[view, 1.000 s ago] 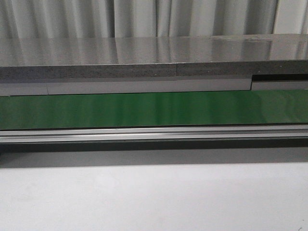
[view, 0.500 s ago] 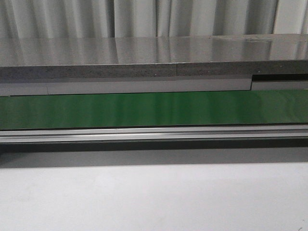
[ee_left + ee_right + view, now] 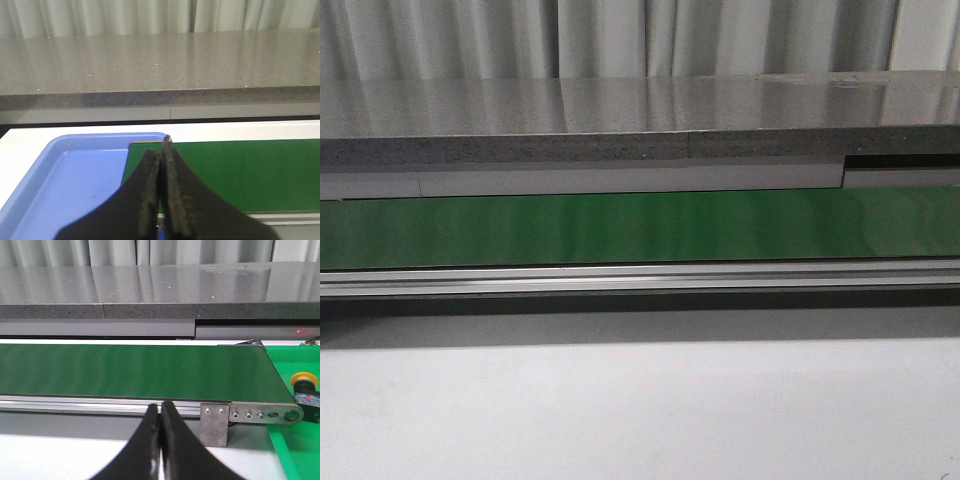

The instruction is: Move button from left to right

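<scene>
Green belt [image 3: 640,227] runs across the whole front view, and we see nothing lying on it there, with an aluminium rail [image 3: 640,280] along its near edge and the pale worktop [image 3: 640,410] below. Our left pincer [image 3: 161,150] has its two dark fingers pressed together with nothing between them; it sits over the spot where a blue tray [image 3: 65,185] meets the belt's end. Our right pincer [image 3: 160,412] is likewise drawn together and holds nothing, poised near the rail beside a metal end bracket [image 3: 214,426]. We find the button [image 3: 304,385] in the right wrist view only: it stands past the belt's roller end on a bright green surface [image 3: 300,440], yellow cap on top, well apart from both pincers.
</scene>
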Robot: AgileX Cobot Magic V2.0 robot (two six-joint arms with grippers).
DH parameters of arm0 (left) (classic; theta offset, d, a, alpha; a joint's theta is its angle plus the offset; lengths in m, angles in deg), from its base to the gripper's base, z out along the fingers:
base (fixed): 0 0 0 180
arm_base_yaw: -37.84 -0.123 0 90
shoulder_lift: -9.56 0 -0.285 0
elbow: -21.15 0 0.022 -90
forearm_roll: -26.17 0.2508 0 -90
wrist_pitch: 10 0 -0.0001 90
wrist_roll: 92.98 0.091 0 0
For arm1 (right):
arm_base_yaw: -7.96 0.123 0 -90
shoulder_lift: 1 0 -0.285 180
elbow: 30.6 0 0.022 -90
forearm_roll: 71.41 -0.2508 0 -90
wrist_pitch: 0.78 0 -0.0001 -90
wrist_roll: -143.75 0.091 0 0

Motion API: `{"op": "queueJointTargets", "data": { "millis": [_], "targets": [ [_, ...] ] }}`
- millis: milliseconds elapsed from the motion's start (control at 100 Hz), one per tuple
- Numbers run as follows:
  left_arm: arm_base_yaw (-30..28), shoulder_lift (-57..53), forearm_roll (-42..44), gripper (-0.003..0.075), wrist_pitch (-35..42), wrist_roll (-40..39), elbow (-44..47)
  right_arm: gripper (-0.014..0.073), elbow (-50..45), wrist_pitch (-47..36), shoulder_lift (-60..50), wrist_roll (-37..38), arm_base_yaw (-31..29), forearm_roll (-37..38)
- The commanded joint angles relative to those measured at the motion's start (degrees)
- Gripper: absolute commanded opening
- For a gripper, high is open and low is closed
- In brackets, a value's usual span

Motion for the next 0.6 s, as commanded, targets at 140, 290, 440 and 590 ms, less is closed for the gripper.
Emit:
{"op": "queueJointTargets", "data": {
  "millis": [140,290,440,590],
  "targets": [
    [2.04,-2.24,1.71,-0.002,10.07,-2.49,4.43,-0.0067,0.86,-4.9,-1.2,0.02,-0.22,0.61],
    [2.04,-6.04,1.71,-0.002,9.96,-2.49,8.0,-0.0067,0.86,-4.9,-1.2,0.02,-0.22,0.61],
    [2.04,-11.2,1.71,-0.002,9.96,-2.49,11.73,-0.0067,0.86,-4.84,-1.2,0.02,-0.22,0.61],
    [2.04,-15.73,0.6,-0.002,9.96,-2.49,14.77,-0.0067,0.86,-4.84,-1.2,0.02,-0.22,0.61]
  ]
}}
